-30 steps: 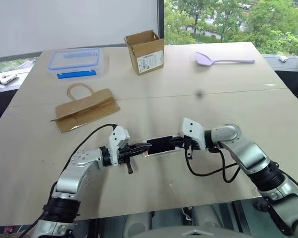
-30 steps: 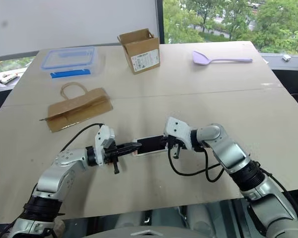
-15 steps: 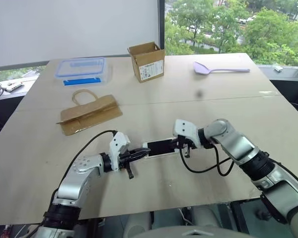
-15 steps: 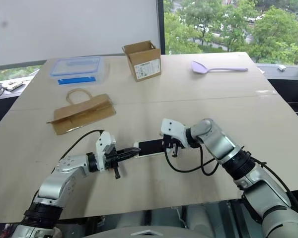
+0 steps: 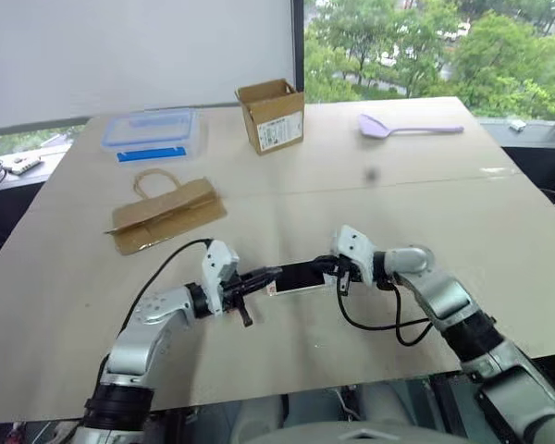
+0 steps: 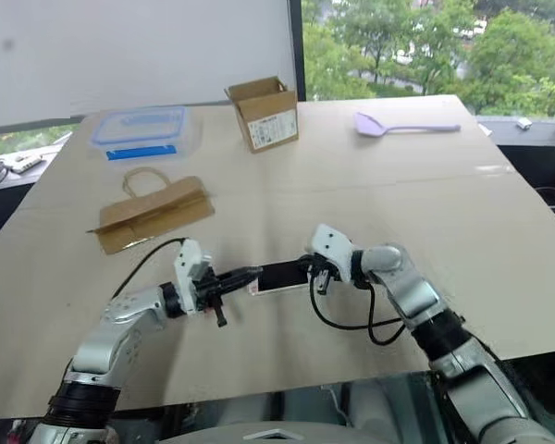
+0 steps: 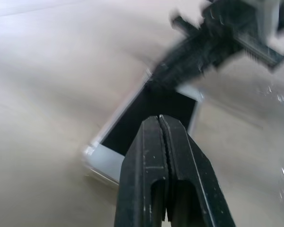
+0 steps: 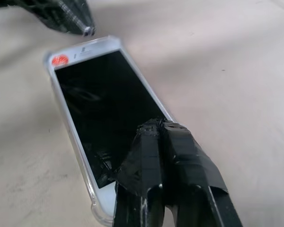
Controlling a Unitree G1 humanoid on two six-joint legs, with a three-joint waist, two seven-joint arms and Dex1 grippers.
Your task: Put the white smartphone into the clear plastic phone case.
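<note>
Phone and case sat together near the front of the table (image 5: 499, 240), between the two grippers. In the right wrist view the white smartphone (image 8: 106, 123) lay screen-up with a clear rim, the clear plastic phone case (image 8: 78, 158), wrapped round its edges and corner, so the seating looked largely done.

Compared with a second earlier, the phone lay in much the same spot and both arms had kept to either end of it. The left gripper (image 7: 162, 124) stayed pinched shut, empty, its tips over the near end of the screen. The right gripper (image 8: 157, 126) showed fingers together in its own view, tips on the glass; whether it was starting to let go I could not tell.

Judgement: pressing stage, not carrying. Next check would be whether every corner is snapped in.

Cardboard box (image 5: 273, 116), paper bag (image 5: 166, 211), lidded clear container (image 5: 150, 131) and purple spoon (image 5: 407, 128) stood well apart, untouched.
</note>
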